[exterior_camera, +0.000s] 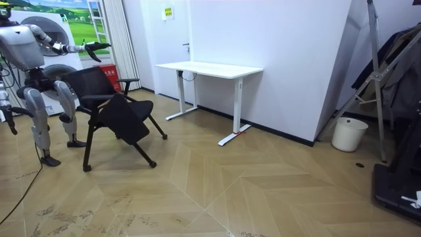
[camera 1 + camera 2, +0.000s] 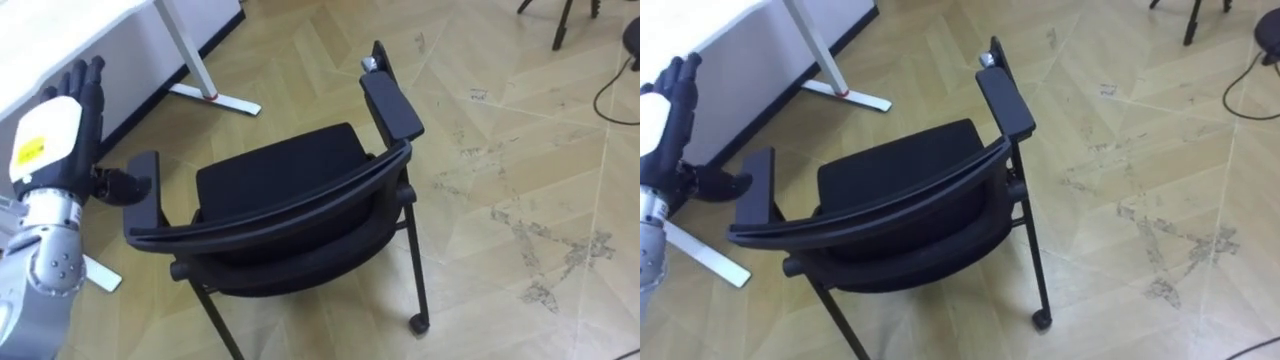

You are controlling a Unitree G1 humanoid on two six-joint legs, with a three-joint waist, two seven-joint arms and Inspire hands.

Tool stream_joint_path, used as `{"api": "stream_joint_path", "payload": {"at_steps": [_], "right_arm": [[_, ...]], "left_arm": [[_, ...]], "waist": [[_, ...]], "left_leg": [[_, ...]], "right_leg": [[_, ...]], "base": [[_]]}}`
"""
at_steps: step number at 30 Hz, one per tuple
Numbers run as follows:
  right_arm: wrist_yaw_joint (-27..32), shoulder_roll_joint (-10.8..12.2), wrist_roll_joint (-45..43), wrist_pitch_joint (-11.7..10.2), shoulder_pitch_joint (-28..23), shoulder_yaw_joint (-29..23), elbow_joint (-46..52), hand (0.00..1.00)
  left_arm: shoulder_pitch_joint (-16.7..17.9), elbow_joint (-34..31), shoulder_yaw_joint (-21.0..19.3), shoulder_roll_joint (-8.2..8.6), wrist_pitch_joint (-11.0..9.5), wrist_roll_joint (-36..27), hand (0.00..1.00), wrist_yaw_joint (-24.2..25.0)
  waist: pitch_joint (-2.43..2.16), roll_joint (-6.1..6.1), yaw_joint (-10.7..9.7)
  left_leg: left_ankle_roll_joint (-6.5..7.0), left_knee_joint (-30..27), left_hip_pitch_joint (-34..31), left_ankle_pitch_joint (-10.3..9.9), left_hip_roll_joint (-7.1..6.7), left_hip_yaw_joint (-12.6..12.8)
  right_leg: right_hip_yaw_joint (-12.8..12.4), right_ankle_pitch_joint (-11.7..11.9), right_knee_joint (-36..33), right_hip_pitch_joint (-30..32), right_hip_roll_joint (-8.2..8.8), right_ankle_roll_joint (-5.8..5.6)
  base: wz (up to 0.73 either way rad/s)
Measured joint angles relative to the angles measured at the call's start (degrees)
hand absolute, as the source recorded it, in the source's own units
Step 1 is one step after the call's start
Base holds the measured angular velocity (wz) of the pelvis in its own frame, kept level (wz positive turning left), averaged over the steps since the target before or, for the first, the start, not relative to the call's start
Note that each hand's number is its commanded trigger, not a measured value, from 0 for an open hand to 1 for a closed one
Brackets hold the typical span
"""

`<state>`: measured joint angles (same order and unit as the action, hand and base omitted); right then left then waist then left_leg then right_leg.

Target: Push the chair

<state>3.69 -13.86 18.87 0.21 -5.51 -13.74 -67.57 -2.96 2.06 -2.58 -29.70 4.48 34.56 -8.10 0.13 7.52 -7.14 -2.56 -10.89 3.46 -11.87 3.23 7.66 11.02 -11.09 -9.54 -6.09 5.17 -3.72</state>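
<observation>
While the robot is standing at the room view's left, close behind the chair, a pale herringbone wooden floor point(image 2: 330, 60) is spreading across the whole room, and grey scuffed patches point(image 2: 530, 240) are showing on it to the chair's right. A plain white wall point(image 1: 289, 59) is running behind a white rectangular desk on white metal legs point(image 1: 210, 68). The black office chair with a padded seat and a curved backrest point(image 2: 280, 180) is standing on the open floor between the robot and the desk, well apart from the desk, with its backrest turned toward the robot and its seat facing away. In the eye views the desk's flat white foot with a small red mark point(image 2: 215, 97) is lying just beyond the chair's upper left.

The left hand point(image 2: 55, 130) is hanging in the air above and beside the chair's left armrest point(image 2: 145, 195), with its dark fingers straight, close together and gripping nothing. Its thumb is reaching toward that armrest, and whether it is touching cannot be told. The right armrest point(image 2: 392, 105) is pointing away across the floor. A small black castor point(image 2: 420, 323) is resting under the chair's right rear leg.

At the room view's right a white round bin point(image 1: 348, 133) is standing by the wall. A small yellow sign point(image 1: 168, 11) is hanging high on the wall, its writing too small to read.
</observation>
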Motion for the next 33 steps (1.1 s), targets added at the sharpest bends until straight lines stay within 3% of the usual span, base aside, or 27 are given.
{"api": "stream_joint_path", "payload": {"at_steps": [5, 12, 16, 24, 33], "right_arm": [[0.06, -0.16, -0.70, -0.02, 0.06, 0.00, -0.03, 0.00], [0.71, -0.71, 0.51, -0.03, 0.25, 0.01, -0.03, 0.00], [0.98, -1.05, 1.28, -0.03, 1.02, 0.06, -0.10, 0.00], [0.48, -1.43, 1.30, -0.05, 1.82, 0.12, -0.96, 0.00], [-0.16, -2.47, 0.89, -0.04, 2.25, 0.11, -2.21, 0.00]], "left_arm": [[-2.25, -2.10, -0.01, -2.59, 0.43, -0.07, 0.00, 3.12], [-2.45, -5.70, 0.66, -2.87, 2.74, -0.76, 0.00, 12.62], [-2.65, -6.71, 0.80, -3.39, 4.36, -3.77, 0.00, 17.98], [-2.63, -9.65, 2.38, -3.39, 7.69, -7.15, 0.00, 29.73], [-2.60, -13.62, 5.88, -3.83, 8.06, -9.22, 0.00, 38.22]], "waist": [[-0.04, 0.16, 0.14], [-0.18, 1.25, -0.55], [0.16, 2.14, -0.96], [0.21, 2.44, -1.57], [0.20, 2.97, -2.83]], "left_leg": [[0.00, 0.00, 0.10, 0.00, 0.00, 0.06], [0.00, -0.06, -0.85, 0.00, -0.04, -0.15], [0.00, 0.09, -0.88, 0.00, -0.06, -0.29], [0.00, 0.13, -0.80, 0.00, -0.08, -0.35], [0.00, 0.11, -0.87, 0.00, -0.07, -0.61]], "right_leg": [[-0.06, 0.00, 0.02, 0.00, 0.01, 0.00], [0.26, 0.01, 0.58, 0.56, 0.04, 0.02], [0.16, 0.01, 0.65, 0.50, 0.04, 0.02], [0.12, 0.01, 0.68, 0.36, 0.02, 0.02], [0.00, 0.01, 0.71, 0.23, 0.03, 0.02]], "base": [[0.00], [0.01], [0.00], [0.01], [0.01]]}}
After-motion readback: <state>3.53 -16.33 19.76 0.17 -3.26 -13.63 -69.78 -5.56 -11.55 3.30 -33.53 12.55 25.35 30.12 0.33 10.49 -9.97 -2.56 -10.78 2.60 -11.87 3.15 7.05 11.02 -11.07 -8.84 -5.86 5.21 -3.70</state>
